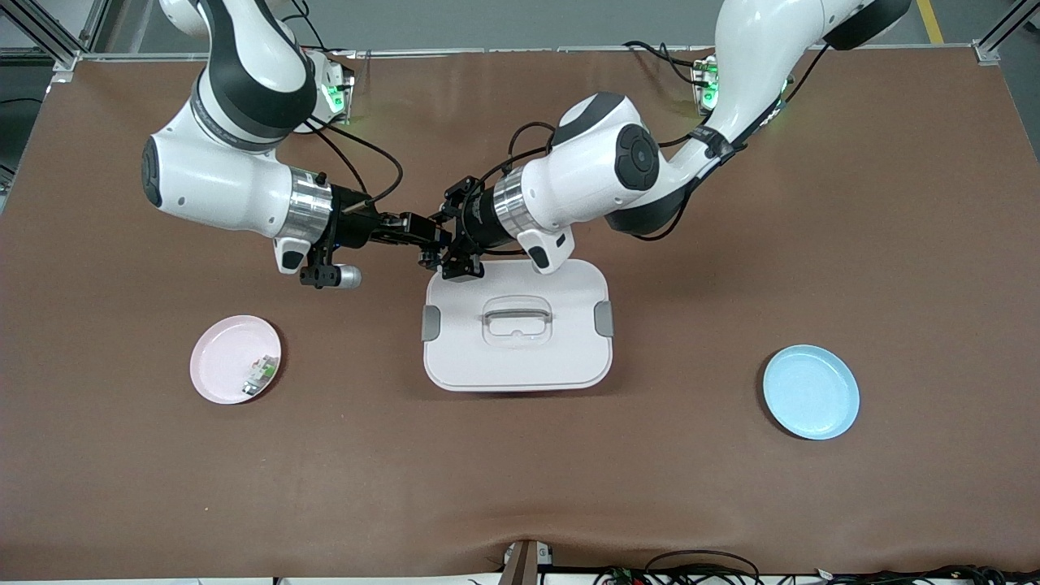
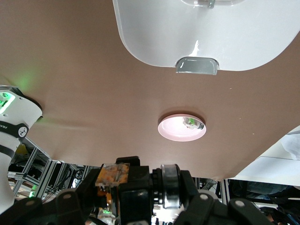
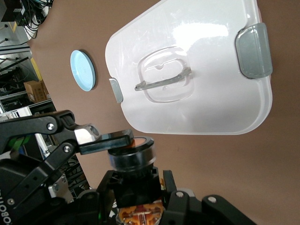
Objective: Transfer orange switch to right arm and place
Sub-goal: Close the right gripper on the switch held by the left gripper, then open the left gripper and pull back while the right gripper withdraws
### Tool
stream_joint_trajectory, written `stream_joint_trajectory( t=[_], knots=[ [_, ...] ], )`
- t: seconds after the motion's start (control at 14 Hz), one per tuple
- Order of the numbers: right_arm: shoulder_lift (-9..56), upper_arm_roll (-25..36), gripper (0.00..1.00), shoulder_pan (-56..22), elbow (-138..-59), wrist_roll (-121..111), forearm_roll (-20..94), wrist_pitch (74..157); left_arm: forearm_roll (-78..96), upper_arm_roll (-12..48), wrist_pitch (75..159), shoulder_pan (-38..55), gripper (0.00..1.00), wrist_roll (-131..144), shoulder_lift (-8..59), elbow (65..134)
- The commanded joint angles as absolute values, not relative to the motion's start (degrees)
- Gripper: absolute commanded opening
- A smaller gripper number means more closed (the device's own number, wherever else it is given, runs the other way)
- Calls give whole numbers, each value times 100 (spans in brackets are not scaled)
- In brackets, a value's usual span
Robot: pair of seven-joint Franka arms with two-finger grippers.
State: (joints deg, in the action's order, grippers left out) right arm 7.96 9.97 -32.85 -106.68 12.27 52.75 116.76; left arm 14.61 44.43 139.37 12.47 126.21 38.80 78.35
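The orange switch (image 3: 131,155), a stubby black part with a silver ring and an orange end, hangs in the air between both grippers. It is over the edge of the white lidded box (image 1: 517,357) that lies farthest from the front camera. My right gripper (image 3: 138,181) is shut on its black body. My left gripper (image 1: 447,244) is shut on it end to end, and one flat finger presses on its orange end in the right wrist view. The left wrist view shows the switch (image 2: 169,184) close up. In the front view my right gripper (image 1: 424,236) meets the left one tip to tip.
A pink plate (image 1: 213,366) holding a small green-and-white part (image 1: 260,375) sits toward the right arm's end. A blue plate (image 1: 811,392) sits toward the left arm's end. The box has grey side clips and a clear handle (image 1: 517,315).
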Motion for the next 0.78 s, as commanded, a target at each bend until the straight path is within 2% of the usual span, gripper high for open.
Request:
stream_joint_trajectory(
  t=[0.0,0.07,0.21,0.43,0.71],
  knots=[
    [765,1020,8,-3270,-10635,1406,5326,11575,1521,4438,14010,1257,71,12621,3859,7734],
    [765,1020,8,-3270,-10635,1406,5326,11575,1468,4438,13966,1222,100,12621,3806,7734],
    [765,1037,8,-3243,-10609,1389,5317,11566,1441,4438,13939,1117,100,12612,3710,7734],
    [765,1055,8,-2981,-10468,1284,5160,10944,1433,4438,13931,871,100,12595,3481,7734],
    [738,1055,8,-2375,-10292,302,3897,10065,1433,4473,13343,266,100,12007,3217,7734]
  ],
)
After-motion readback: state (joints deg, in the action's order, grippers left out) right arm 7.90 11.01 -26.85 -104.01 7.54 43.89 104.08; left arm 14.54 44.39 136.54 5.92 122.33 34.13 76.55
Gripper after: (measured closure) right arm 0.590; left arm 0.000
